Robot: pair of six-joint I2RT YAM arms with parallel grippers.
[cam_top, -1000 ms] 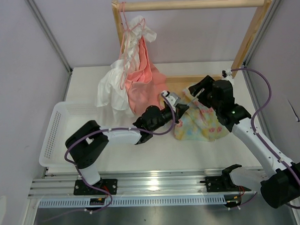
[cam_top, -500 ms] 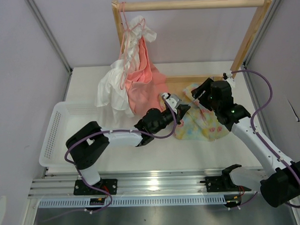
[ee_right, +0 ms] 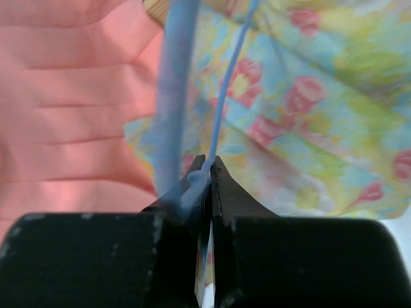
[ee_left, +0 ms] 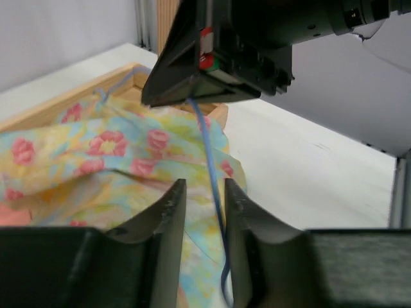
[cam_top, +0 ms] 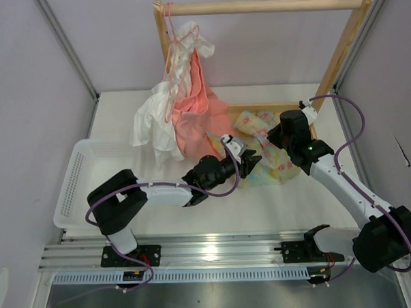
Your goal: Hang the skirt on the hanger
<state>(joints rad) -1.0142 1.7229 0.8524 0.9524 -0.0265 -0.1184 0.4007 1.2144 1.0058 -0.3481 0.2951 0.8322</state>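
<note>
The flower-print skirt [cam_top: 277,164] lies crumpled on the table right of centre, one end up on the rack's base. In the right wrist view, my right gripper [ee_right: 207,160] is shut on the thin light-blue wire of the hanger [ee_right: 225,96], just above the skirt [ee_right: 308,109]. In the left wrist view, my left gripper [ee_left: 204,186] stands open around the same hanger [ee_left: 209,154] wire, which runs close by the right finger without being pinched. The wire leads up into the black right gripper [ee_left: 218,64]. From above, the left gripper [cam_top: 236,151] and right gripper [cam_top: 271,136] sit close together over the skirt.
A wooden rack [cam_top: 260,5] stands at the back, with a salmon-pink garment [cam_top: 196,106] and a white garment [cam_top: 153,122] hanging from a pink hanger [cam_top: 183,35] at its left end. A white basket [cam_top: 73,180] sits at the left.
My right gripper has closed on the hanger wire and moved down. My left gripper has opened and let the wire go. The skirt has shifted toward the rack.
</note>
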